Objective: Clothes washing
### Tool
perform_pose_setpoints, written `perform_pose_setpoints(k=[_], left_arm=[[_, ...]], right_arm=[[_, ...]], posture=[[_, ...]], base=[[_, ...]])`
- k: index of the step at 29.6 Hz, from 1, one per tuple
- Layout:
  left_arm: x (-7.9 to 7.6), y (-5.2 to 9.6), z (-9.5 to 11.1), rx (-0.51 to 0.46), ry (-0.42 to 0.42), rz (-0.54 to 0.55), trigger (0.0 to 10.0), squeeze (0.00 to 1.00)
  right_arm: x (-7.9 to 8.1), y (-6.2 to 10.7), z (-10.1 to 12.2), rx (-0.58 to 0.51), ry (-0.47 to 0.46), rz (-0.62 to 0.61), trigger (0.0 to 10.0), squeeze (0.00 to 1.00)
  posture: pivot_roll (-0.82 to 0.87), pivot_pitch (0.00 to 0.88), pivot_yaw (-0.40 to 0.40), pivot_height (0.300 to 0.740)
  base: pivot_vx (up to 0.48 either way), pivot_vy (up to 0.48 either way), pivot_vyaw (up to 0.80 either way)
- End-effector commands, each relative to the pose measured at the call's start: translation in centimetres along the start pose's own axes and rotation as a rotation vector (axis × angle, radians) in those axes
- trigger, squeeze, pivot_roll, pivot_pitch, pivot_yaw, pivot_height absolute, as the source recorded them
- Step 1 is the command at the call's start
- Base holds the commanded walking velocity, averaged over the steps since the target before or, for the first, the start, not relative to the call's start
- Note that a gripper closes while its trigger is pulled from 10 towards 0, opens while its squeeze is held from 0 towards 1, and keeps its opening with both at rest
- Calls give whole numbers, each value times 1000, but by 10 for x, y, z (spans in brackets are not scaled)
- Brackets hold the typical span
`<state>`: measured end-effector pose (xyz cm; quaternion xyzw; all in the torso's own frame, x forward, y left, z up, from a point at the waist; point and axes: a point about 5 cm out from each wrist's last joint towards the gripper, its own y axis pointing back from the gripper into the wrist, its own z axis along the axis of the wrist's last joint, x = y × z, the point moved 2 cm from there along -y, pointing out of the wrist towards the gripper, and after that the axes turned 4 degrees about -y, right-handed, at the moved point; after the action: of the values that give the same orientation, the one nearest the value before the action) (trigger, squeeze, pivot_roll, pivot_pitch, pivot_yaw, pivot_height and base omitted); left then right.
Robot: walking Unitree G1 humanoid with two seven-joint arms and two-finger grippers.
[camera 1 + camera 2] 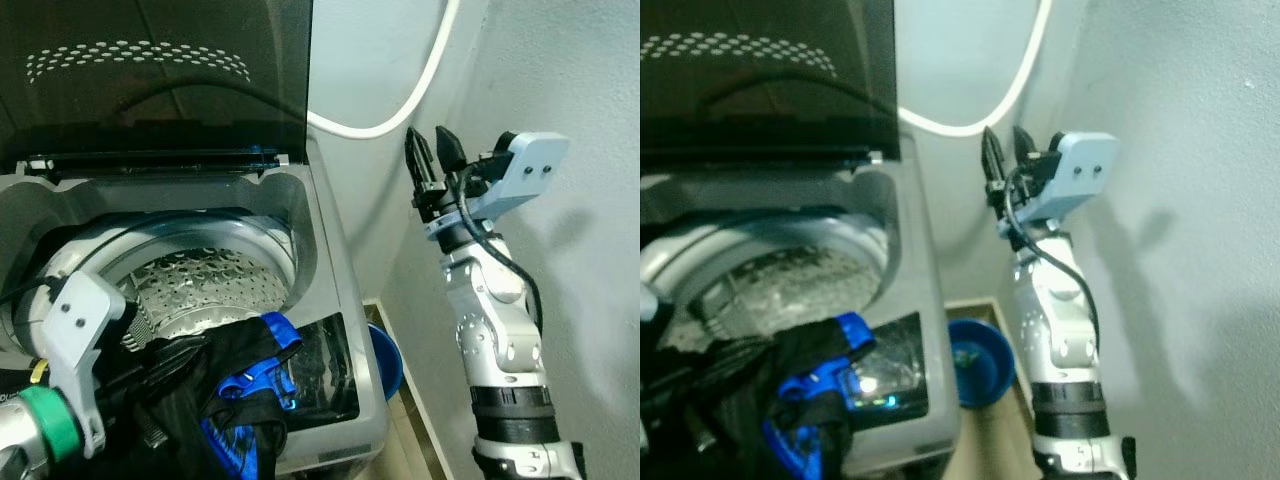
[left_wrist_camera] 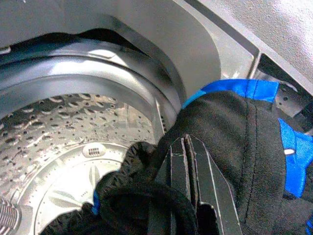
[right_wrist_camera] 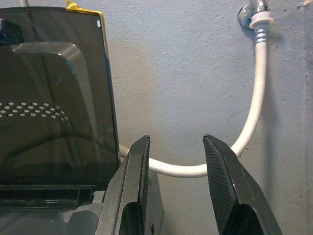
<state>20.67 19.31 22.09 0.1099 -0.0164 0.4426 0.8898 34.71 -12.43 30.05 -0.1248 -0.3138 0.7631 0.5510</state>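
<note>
My left hand is clamped on the black garment with blue trim, draped over the front rim of the grey top-loading washing machine. I should carry it over the perforated steel drum before releasing. My right hand hovers wide, empty.

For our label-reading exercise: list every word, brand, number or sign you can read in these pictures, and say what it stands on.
None can be read.
The washing machine has a dark control panel: no legible marks; lit spots, blurred.
Its raised lid bears a pattern of pale dots, not text.
The black and blue garment in the left gripper shows no label.
</note>
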Motion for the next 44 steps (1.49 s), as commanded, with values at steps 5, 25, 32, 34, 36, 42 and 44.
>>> perform_pose_setpoints(k=[5, 25, 32, 34, 36, 42, 44], left_arm=[[35, -23, 23, -174, -119, 271, 0, 0], [92, -92, 136, -490, -429, 548, 10000, 0], [45, -80, 95, -434, -283, 266, 10000, 1000], [29, -69, 92, -443, -263, 176, 10000, 1000], [25, -64, 92, -441, -270, 155, 10000, 1000], [22, -55, 90, -434, -315, 182, 10000, 0], [20, -56, 88, -421, -356, 198, 10000, 0]], right_arm=[[-3, 2, -3, 1, -3, -15, 10000, 0], [-9, 4, 3, -23, 21, -48, 10000, 0], [-15, 9, 4, -18, 34, -65, 10000, 0], [-13, 8, 2, -14, 26, -53, 10000, 0], [-12, 7, 1, -12, 21, -48, 10000, 0], [-4, 2, -4, 0, -7, -18, 10000, 0], [-2, 1, -5, 2, -15, -13, 10000, 0]], posture=[[62, 85, 2, 740], [1, 65, 25, 740], [20, 76, 20, 740], [30, 77, 15, 740], [40, 78, 11, 740], [69, 76, -2, 740], [75, 74, -7, 740]], base=[[0, 0, 0], [0, 0, 0], [0, 0, 0], [0, 0, 0], [0, 0, 0], [0, 0, 0], [0, 0, 0]])
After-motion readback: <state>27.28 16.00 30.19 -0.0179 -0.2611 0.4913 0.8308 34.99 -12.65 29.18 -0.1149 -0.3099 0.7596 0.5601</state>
